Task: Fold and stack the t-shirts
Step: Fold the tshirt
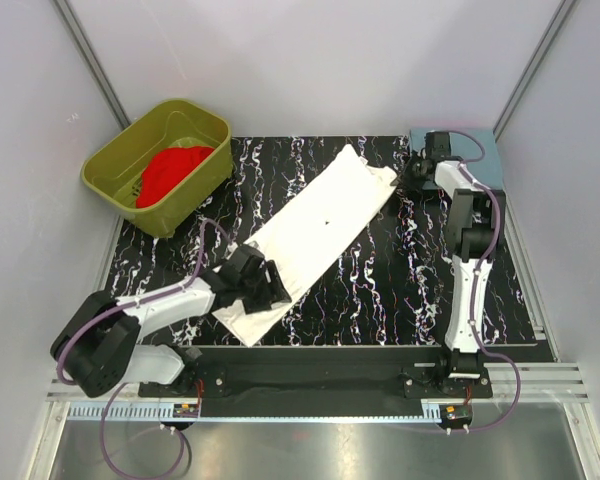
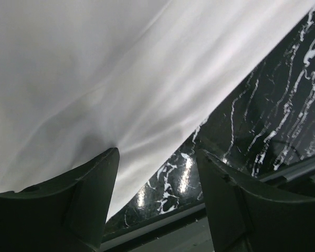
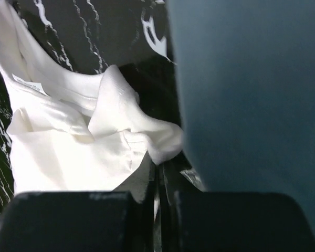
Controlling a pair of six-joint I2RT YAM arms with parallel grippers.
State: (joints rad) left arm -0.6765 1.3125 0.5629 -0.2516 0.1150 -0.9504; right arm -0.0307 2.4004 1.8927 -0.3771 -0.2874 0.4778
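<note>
Marbled worktop (image 1: 400,290), white t-shirt (image 1: 315,235) lay diagonal, right gripper (image 1: 412,172) clamped on its far end, left gripper (image 1: 272,290) gaped empty over near end, red t-shirt (image 1: 170,170) half-hidden in tub (image 1: 205,115).

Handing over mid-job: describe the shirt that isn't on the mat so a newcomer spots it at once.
By the far left corner of the black marbled mat stands an olive tub. Bunched inside it lies the red shirt. It is the only red thing in view, while the white shirt lies spread out on the mat.
</note>
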